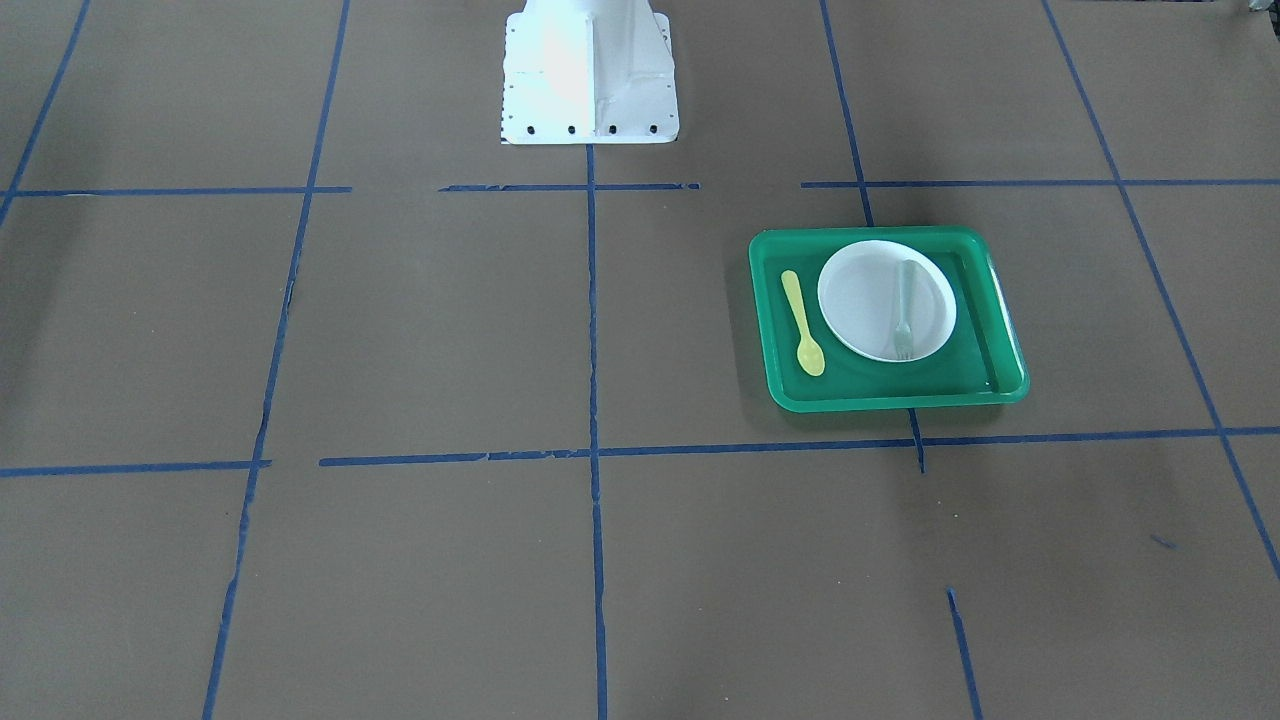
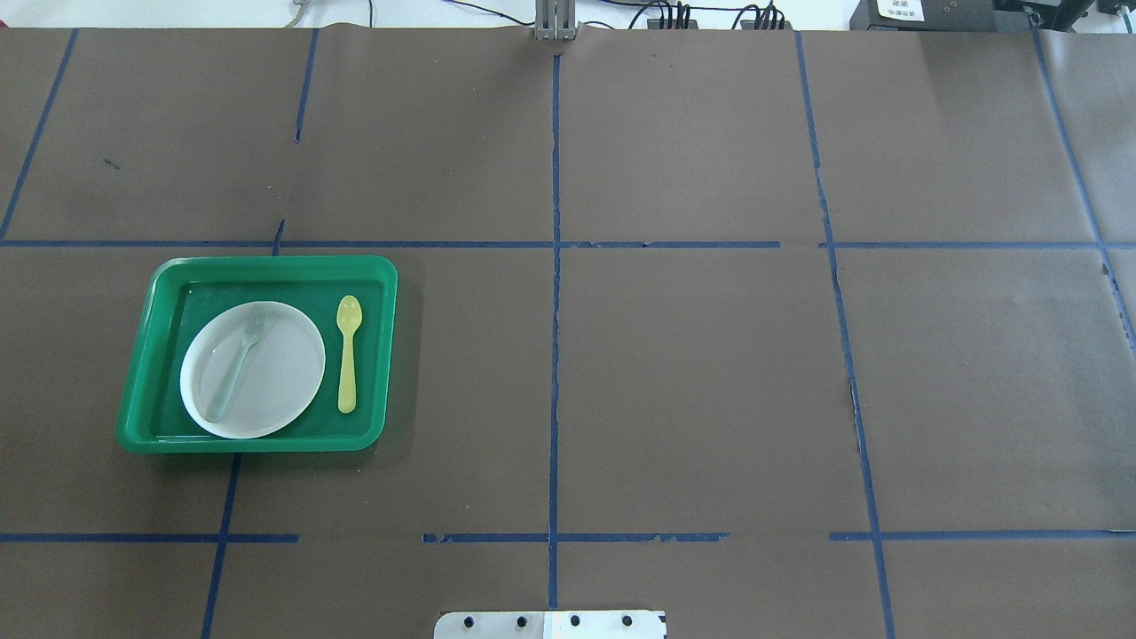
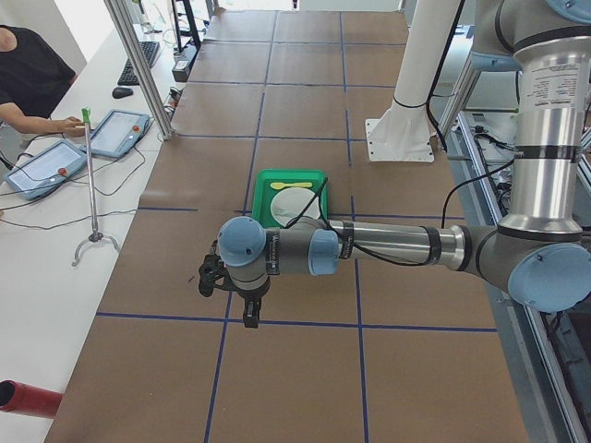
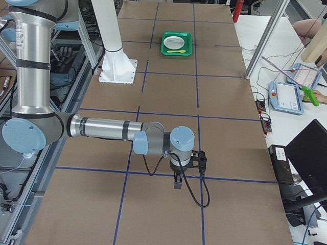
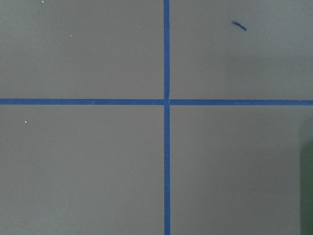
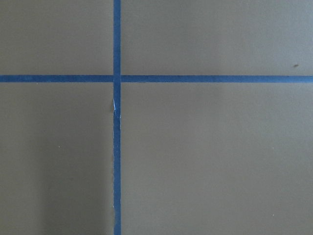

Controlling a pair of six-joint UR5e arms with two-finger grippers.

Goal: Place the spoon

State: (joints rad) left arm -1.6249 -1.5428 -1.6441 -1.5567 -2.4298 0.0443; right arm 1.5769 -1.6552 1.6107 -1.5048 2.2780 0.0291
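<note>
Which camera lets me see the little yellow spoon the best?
The overhead exterior view: the spoon lies whole and unblocked in the green tray, beside the white plate. The front-facing view shows it nearly as well. Both side views show it far and tiny. The wrist cameras show only the table and, in the left one, an edge of the tray.

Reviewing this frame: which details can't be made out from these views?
- left gripper: seen only in the exterior left view, and small there; cannot tell if it is open or shut.
- right gripper: seen only in the exterior right view; same doubt.
- Both wrist views: only the taped table and, in the left one, an edge of the tray, no fingers.
- fork: too small to make out in the exterior right view.
</note>
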